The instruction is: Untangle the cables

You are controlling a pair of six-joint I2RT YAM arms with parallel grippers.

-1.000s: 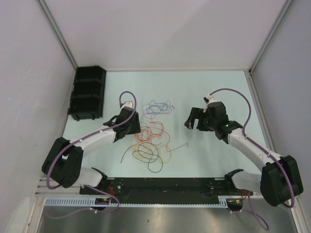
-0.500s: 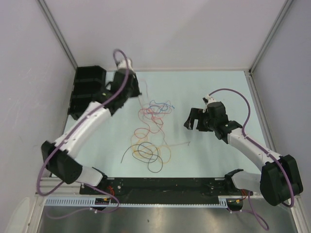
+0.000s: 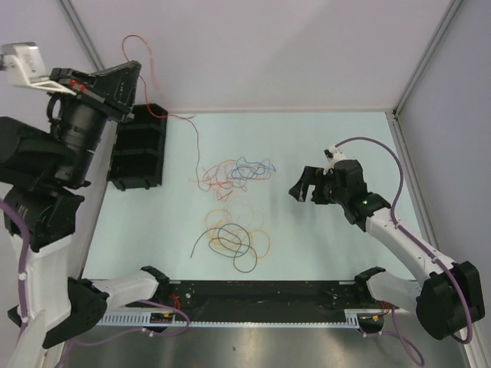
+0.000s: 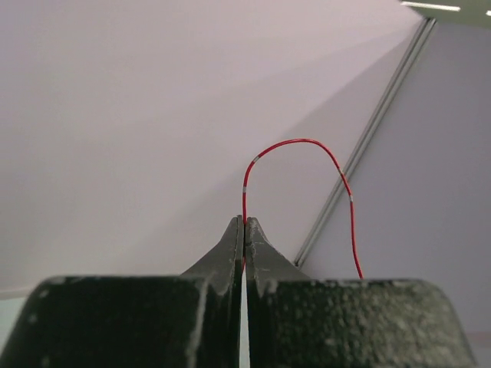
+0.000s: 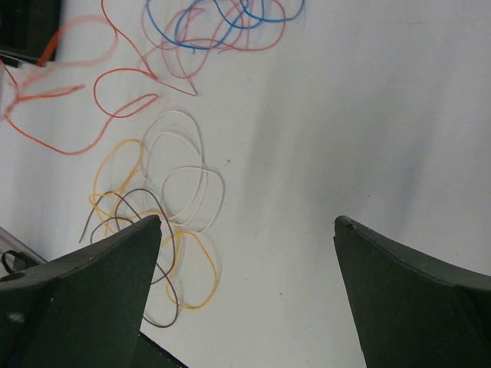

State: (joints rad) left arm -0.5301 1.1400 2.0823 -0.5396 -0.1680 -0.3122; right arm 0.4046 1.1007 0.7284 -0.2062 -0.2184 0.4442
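Up high, left gripper (image 4: 244, 224) pressed together, pinching red cable (image 4: 295, 141) that trails down to bench (image 3: 330, 138). Other cables (image 3: 232, 215) lie at bench centre; right gripper (image 3: 305, 186) spread wide beside them, empty.

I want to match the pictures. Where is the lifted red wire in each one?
Top external: the red cable loops up at upper left, pinched in the shut left end effector, then trails down to the tangle.
Left wrist: it arches at centre above that end effector.
Right wrist: red loops lie upper left; same cable or not, I cannot tell.
Shared landmark: the left end effector, in top and left wrist views.
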